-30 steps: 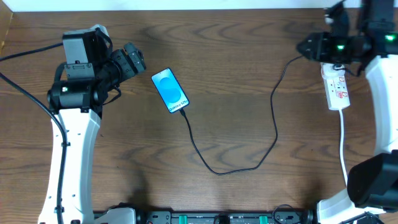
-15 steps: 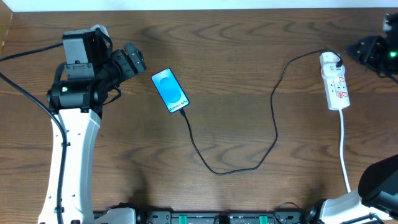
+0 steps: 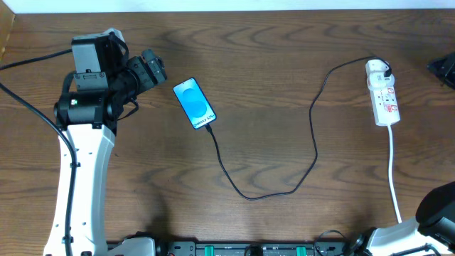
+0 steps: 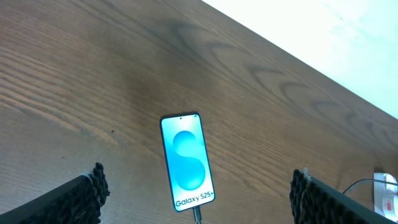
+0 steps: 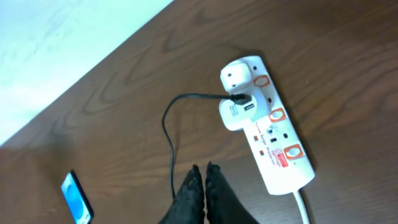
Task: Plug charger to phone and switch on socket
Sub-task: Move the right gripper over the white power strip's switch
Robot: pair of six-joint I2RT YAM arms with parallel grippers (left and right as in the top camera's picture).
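The phone (image 3: pixel 194 103) lies face up on the table, blue screen lit, with the charger cable (image 3: pixel 313 135) plugged into its lower end. The cable loops across the table to a white adapter in the socket (image 3: pixel 383 96), a white power strip with red switches. My left gripper (image 4: pixel 196 190) is open and empty, above and left of the phone (image 4: pixel 187 161). My right gripper (image 5: pixel 203 171) is shut and empty, high above the table beside the socket (image 5: pixel 268 127) and cable (image 5: pixel 169 134). In the overhead view the dark right gripper (image 3: pixel 445 69) shows at the right edge, and part of the right arm at the bottom right corner.
The socket's white cord (image 3: pixel 393 171) runs down toward the front right. The left arm's white link (image 3: pixel 82 171) stands along the left side. A pale wall edge (image 4: pixel 348 37) borders the far side of the table.
My right arm has pulled away from the socket to the right, its gripper nearly leaving the overhead view. The left arm, phone and cable have not moved.
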